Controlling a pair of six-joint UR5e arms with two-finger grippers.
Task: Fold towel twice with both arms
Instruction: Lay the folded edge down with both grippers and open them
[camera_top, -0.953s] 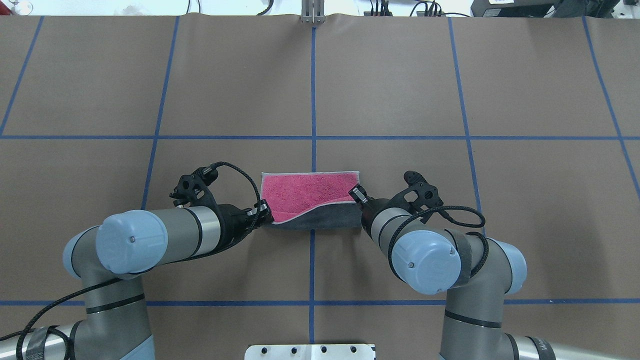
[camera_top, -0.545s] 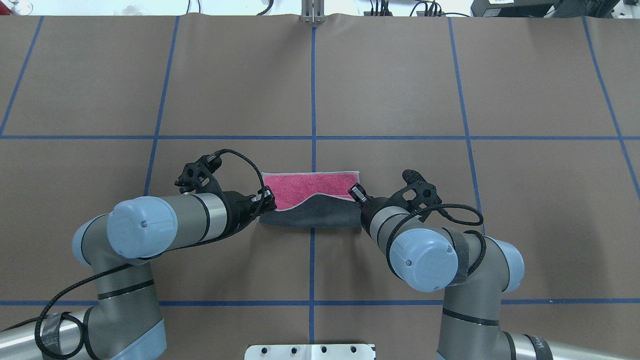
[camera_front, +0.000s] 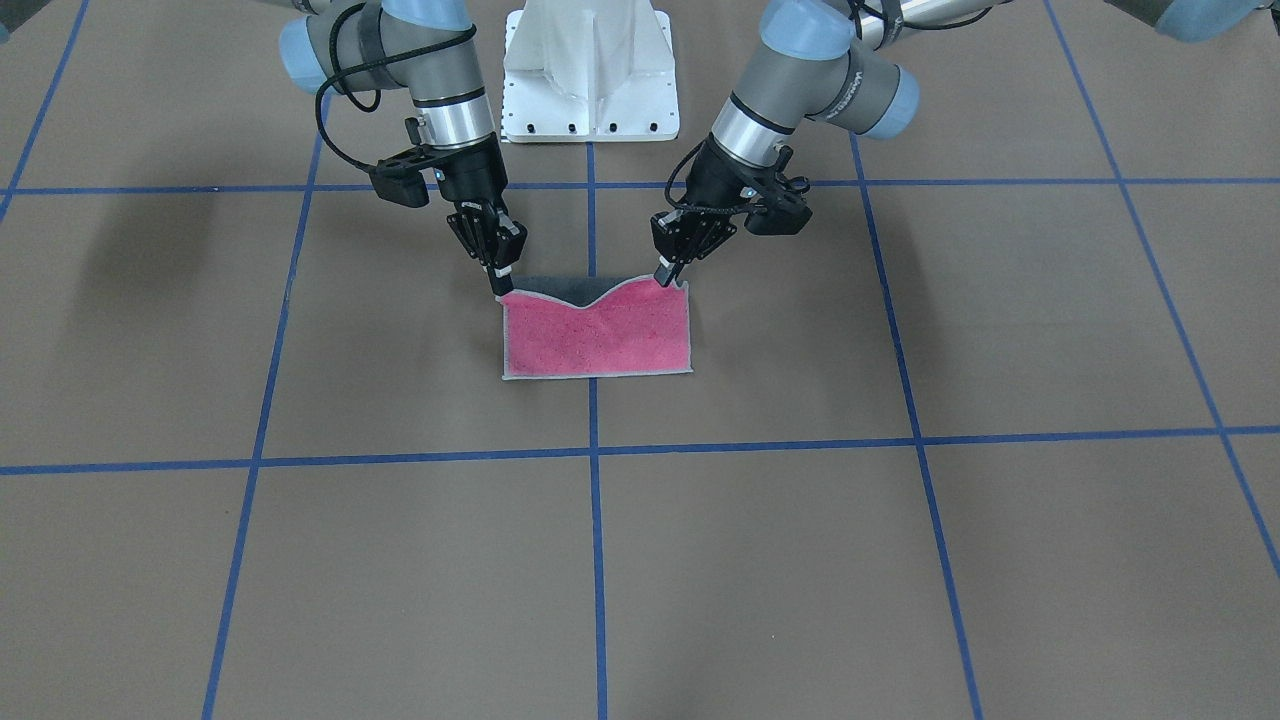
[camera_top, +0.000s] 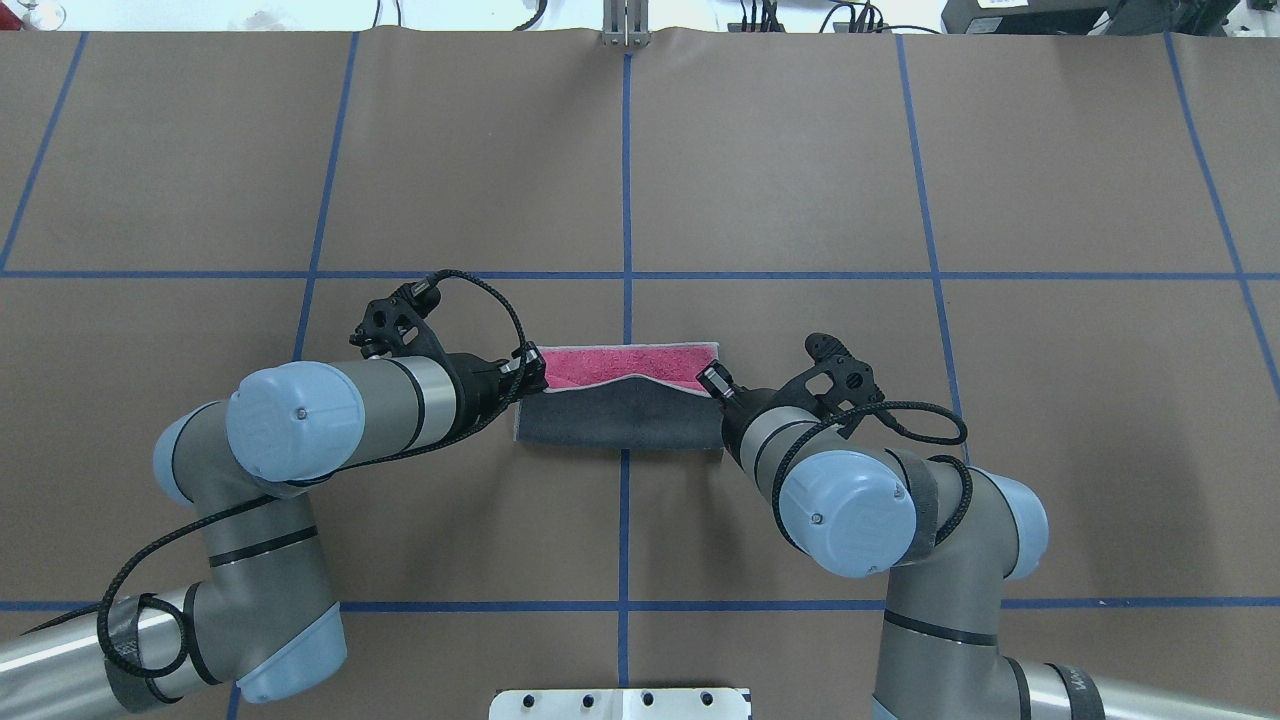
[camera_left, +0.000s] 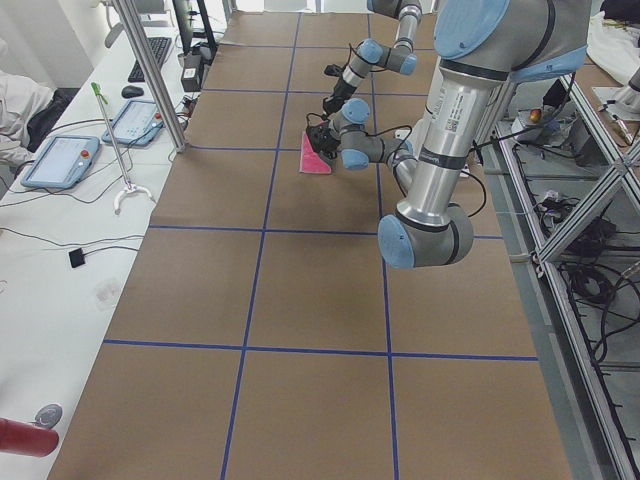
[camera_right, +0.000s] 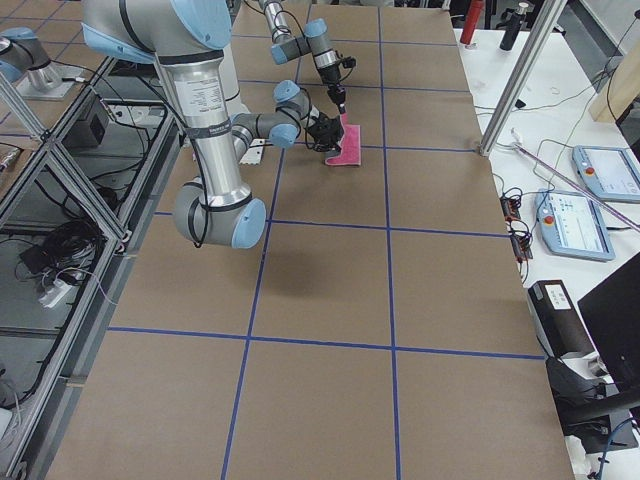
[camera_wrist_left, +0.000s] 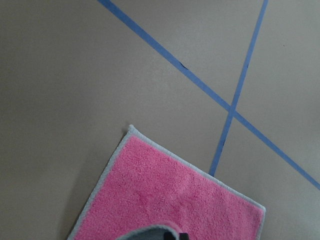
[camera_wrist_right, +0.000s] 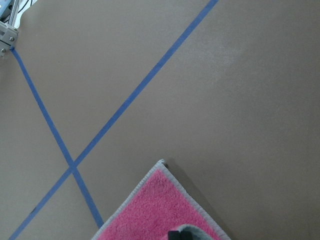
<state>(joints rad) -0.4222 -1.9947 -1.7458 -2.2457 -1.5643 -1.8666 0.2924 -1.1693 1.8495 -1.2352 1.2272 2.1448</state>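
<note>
The towel (camera_top: 625, 361) lies at the table's middle, pink face up along its far strip. Its near edge is lifted and drawn over it, so the dark grey face (camera_top: 620, 420) shows on top. My left gripper (camera_top: 535, 372) is shut on the towel's lifted left corner. My right gripper (camera_top: 712, 380) is shut on the lifted right corner. In the front-facing view the towel (camera_front: 597, 335) hangs pink from both grippers, left gripper (camera_front: 670, 272) and right gripper (camera_front: 500, 282), sagging between them. Both wrist views show pink cloth (camera_wrist_left: 170, 200) (camera_wrist_right: 160, 210) below the fingers.
The table is covered in brown paper with a grid of blue tape lines (camera_top: 626, 200). The white pedestal base (camera_front: 590, 70) stands at the robot's edge. A metal bracket (camera_top: 626, 30) sits at the far edge. A bench with tablets (camera_left: 60, 160) stands along the table's far side.
The left gripper has carried the towel's near edge away from the robot, over the pink face. More dark grey shows now and the pink has shrunk to a narrow far strip.
</note>
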